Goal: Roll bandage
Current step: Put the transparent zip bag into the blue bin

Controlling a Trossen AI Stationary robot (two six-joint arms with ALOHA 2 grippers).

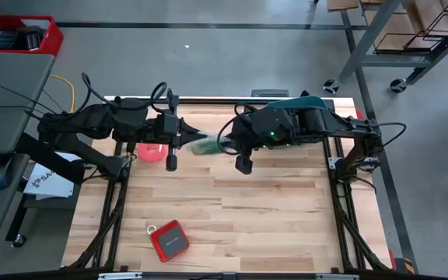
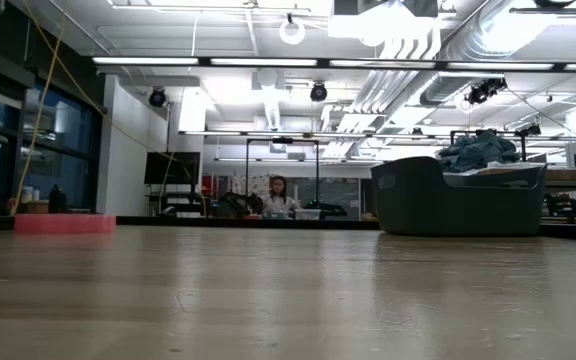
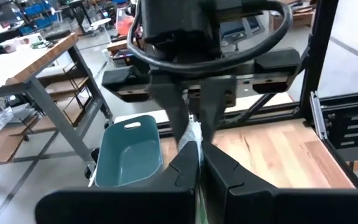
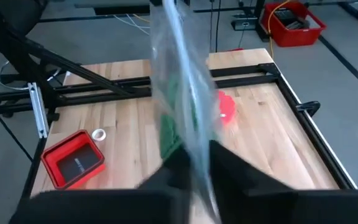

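A clear plastic bag [image 1: 203, 145] with the green bandage [image 4: 168, 134] inside it is held up above the table's far middle, between my two grippers. My left gripper [image 1: 187, 141] is shut on the bag's left end. My right gripper [image 1: 222, 145] is closing on its right end. In the left wrist view the bag [image 3: 193, 138] shows between my own fingers and the right arm's fingers facing them. The low view shows neither gripper nor the bag. My left gripper pinches the bag's left end [image 3: 194, 149] between its two fingers, coming about level from the table's left. The bag is clear of the table. My right gripper is closing on the bag's other end [image 4: 194, 152] between its two fingers, coming from the table's right. The bag stretches away from the fingers, with the green bandage showing through the plastic.
A pink-red ring [image 1: 150, 152] lies on the table under the left arm. A red box [image 1: 169, 239] with a small white ring beside it lies near the front left. A teal tub [image 1: 302, 99] stands at the far edge. A person sits in the room behind [image 2: 277, 196].
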